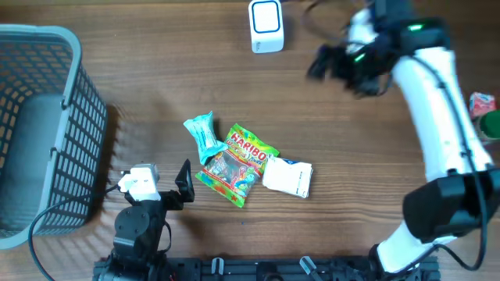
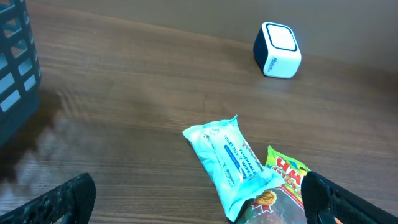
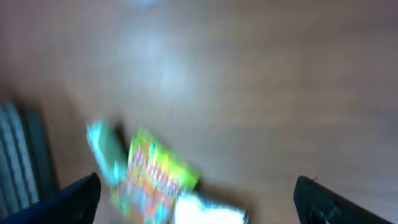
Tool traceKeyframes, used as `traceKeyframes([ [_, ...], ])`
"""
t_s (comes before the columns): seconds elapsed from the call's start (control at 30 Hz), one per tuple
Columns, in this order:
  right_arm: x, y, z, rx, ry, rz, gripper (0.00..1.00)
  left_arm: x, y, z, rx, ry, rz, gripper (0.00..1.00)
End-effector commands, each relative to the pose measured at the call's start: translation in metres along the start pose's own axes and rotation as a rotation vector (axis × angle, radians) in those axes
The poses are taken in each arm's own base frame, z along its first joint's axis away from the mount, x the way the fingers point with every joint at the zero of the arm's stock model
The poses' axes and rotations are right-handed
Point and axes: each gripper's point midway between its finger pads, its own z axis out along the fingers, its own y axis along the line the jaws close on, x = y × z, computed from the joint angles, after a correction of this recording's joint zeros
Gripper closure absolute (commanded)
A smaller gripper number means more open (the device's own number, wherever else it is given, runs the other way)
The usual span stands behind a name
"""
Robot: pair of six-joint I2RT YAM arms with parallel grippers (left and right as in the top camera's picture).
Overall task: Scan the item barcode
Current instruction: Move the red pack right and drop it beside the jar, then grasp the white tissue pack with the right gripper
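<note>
Three packets lie together mid-table: a teal wipes packet (image 1: 203,134) (image 2: 230,158), a green Haribo bag (image 1: 238,164) (image 2: 283,180) and a white packet (image 1: 289,178). The white barcode scanner (image 1: 266,25) (image 2: 278,50) stands at the far edge. My left gripper (image 1: 186,186) (image 2: 199,202) is open, raised, just left of the packets, holding nothing. My right gripper (image 1: 328,64) (image 3: 199,199) is open and raised to the right of the scanner. Its view is blurred; the Haribo bag (image 3: 149,177) and white packet (image 3: 208,214) lie far below it, apart from its fingers.
A grey mesh basket (image 1: 47,35) (image 2: 15,62) stands along the left side. A red packet (image 1: 483,104) and a green object (image 1: 491,125) sit at the right edge, beside the right arm.
</note>
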Motion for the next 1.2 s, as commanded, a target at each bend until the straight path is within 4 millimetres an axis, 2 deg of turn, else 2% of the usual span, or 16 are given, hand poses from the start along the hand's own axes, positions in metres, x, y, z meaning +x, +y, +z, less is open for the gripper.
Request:
traceKeyframes([
  [0.0, 0.065, 0.034, 0.040, -0.032, 0.229, -0.158, 0.00, 0.000, 0.000, 0.000, 0.002, -0.002, 0.013, 0.00],
  [0.07, 0.091, 0.038, 0.055, 0.003, 0.301, -0.232, 0.00, 0.001, 0.000, 0.000, 0.002, -0.002, 0.013, 0.00],
  [0.17, 0.138, 0.040, 0.081, 0.005, 0.432, -0.590, 0.00, 0.000, 0.000, 0.000, 0.002, -0.002, 0.013, 0.00],
  [0.23, 0.133, 0.032, 0.099, 0.083, 0.386, -0.648, 0.00, 0.000, 0.000, 0.000, 0.002, -0.002, 0.013, 0.00],
  [0.27, 0.112, 0.023, 0.109, 0.176, 0.297, -0.693, 0.00, 0.000, 0.000, 0.000, 0.002, -0.002, 0.013, 0.00],
  [0.3, 0.100, 0.020, 0.110, 0.216, 0.254, -0.712, 0.00, 0.000, 0.000, 0.000, 0.002, -0.002, 0.013, 0.00],
  [0.33, 0.101, 0.018, 0.109, 0.215, 0.267, -0.772, 0.00, 0.001, 0.000, 0.000, 0.002, -0.002, 0.013, 0.00],
  [0.4, 0.131, 0.029, 0.104, 0.067, 0.385, -0.913, 0.00, 0.001, 0.000, 0.000, 0.002, -0.002, 0.013, 0.00],
  [0.47, 0.154, 0.031, 0.098, 0.017, 0.476, -1.001, 0.00, 0.001, 0.000, 0.000, 0.002, -0.002, 0.013, 0.00],
  [0.5, 0.158, 0.034, 0.099, 0.010, 0.484, -1.035, 0.00, 0.000, 0.000, 0.000, 0.002, -0.002, 0.013, 0.00],
  [0.6, 0.155, 0.052, 0.110, -0.014, 0.423, -1.149, 0.00, 0.001, 0.000, 0.000, 0.002, -0.002, 0.013, 0.00],
  [0.67, 0.160, 0.055, 0.116, 0.005, 0.424, -1.193, 0.00, 0.001, 0.000, 0.000, 0.002, -0.002, 0.013, 0.00],
  [0.83, 0.156, 0.046, 0.145, 0.164, 0.355, -1.283, 0.00, 0.000, 0.000, 0.000, 0.002, -0.002, 0.013, 0.00],
  [0.93, 0.163, 0.021, 0.166, 0.261, 0.358, -1.293, 0.00, 0.001, 0.000, 0.000, 0.002, -0.002, 0.013, 0.00],
  [0.97, 0.165, 0.019, 0.170, 0.265, 0.350, -1.297, 0.00, 0.000, 0.000, 0.000, 0.002, -0.002, 0.013, 0.00],
  [1.17, 0.171, 0.009, 0.173, 0.282, 0.373, -1.268, 0.00, 0.000, 0.000, 0.000, 0.002, -0.002, 0.013, 0.00],
])
